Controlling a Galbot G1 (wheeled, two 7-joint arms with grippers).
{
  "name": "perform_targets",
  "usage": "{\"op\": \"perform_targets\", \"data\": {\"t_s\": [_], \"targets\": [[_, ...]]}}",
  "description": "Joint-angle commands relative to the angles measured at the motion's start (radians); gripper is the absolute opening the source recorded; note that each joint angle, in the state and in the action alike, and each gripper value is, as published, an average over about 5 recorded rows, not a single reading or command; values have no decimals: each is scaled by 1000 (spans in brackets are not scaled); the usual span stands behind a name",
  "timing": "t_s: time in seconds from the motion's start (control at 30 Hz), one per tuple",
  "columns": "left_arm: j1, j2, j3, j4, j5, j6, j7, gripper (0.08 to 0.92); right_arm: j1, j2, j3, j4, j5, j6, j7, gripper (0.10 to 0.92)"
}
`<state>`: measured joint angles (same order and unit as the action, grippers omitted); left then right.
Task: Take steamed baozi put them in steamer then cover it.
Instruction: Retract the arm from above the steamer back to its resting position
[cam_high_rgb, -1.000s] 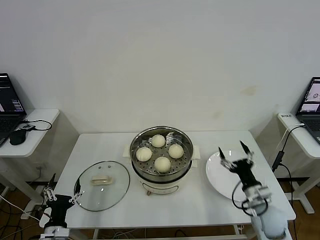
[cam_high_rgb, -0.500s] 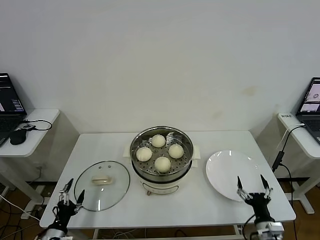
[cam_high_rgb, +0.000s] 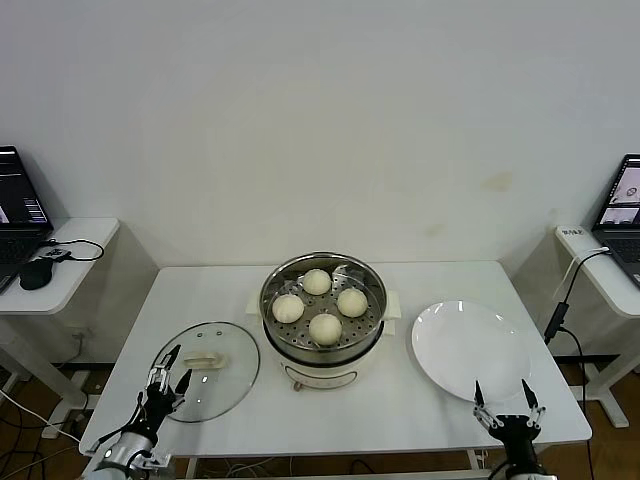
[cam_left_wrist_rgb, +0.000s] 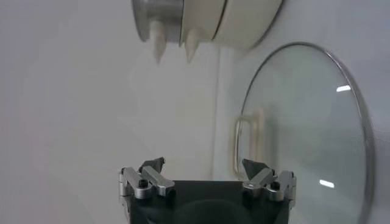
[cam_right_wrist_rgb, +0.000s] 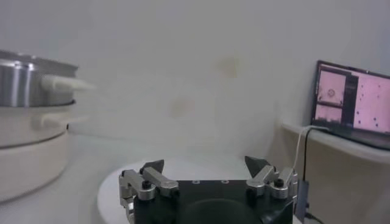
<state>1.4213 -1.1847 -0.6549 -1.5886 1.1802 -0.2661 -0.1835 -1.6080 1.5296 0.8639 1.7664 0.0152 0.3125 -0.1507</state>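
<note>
Left gripper, jaws wide and empty, is held at the table's front-left edge by the glass lid; the steamer lies rightward.

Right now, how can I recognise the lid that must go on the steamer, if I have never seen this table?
Find the white table with the shiny steamer at its centre, holding four baozi. The lid lies flat on the robot's left of the steamer, near the front edge. Unlike the plain white plate on the other side, it is clear glass with a metal rim and a cream handle.
</note>
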Motion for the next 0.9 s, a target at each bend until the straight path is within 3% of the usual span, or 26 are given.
{"op": "perform_targets", "data": {"t_s": [0.03, 0.9], "targets": [[-119, 9, 37, 92, 58, -5, 5, 823, -28, 35, 14, -6, -35, 15, -4, 823], [-233, -34, 59, 222, 88, 2, 4, 805, -35, 45, 10, -23, -58, 18, -5, 823]]}}
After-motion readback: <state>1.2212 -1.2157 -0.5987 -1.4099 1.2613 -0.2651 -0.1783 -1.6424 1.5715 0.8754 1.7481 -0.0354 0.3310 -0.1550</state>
